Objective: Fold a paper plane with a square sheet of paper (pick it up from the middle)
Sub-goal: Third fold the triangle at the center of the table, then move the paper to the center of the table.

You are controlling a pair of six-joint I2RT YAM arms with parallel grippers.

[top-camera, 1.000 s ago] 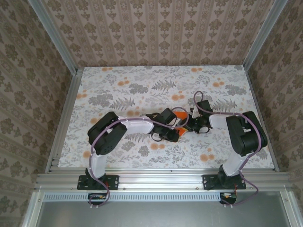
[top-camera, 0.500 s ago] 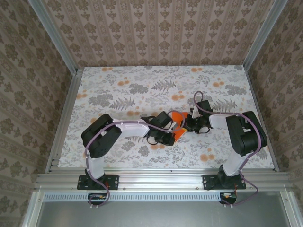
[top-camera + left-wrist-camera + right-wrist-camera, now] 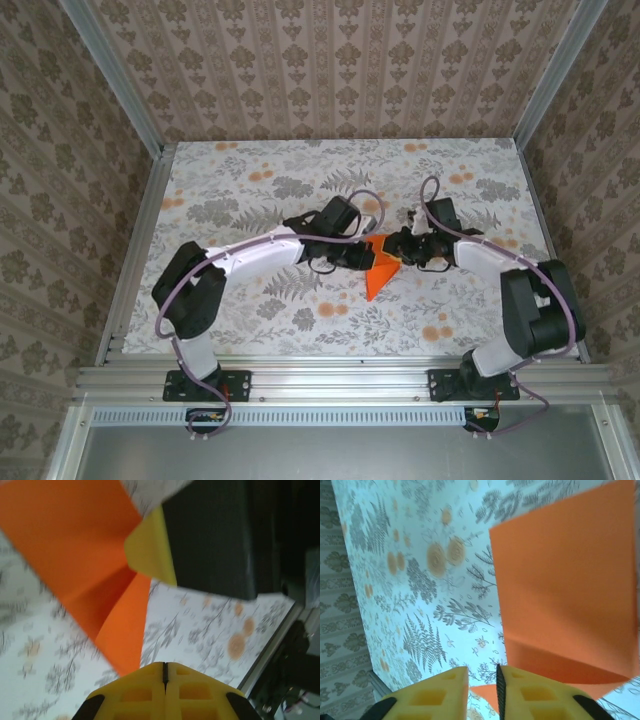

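- The creased, bright orange square sheet of paper [image 3: 380, 275] sat at frame centre, between both claws.
- The left gripper [image 3: 164, 680] was closed with nothing visibly pinched. The right gripper [image 3: 482, 674] stood narrowly parted around the paper's edge.
- Risk: with so loose a hold, the sheet could slip free and its crease spring open.

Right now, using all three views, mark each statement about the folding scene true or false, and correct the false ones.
1. The orange paper is a flat, uncreased square. False: it is creased and tapers to a point.
2. The left gripper is fully shut. True.
3. The right gripper is fully shut too. False: a narrow gap shows between its yellow fingers.
4. From above, the paper sits between the two grippers. True.
5. The table is plain white. False: it is printed with grey leaves and pale orange flowers.
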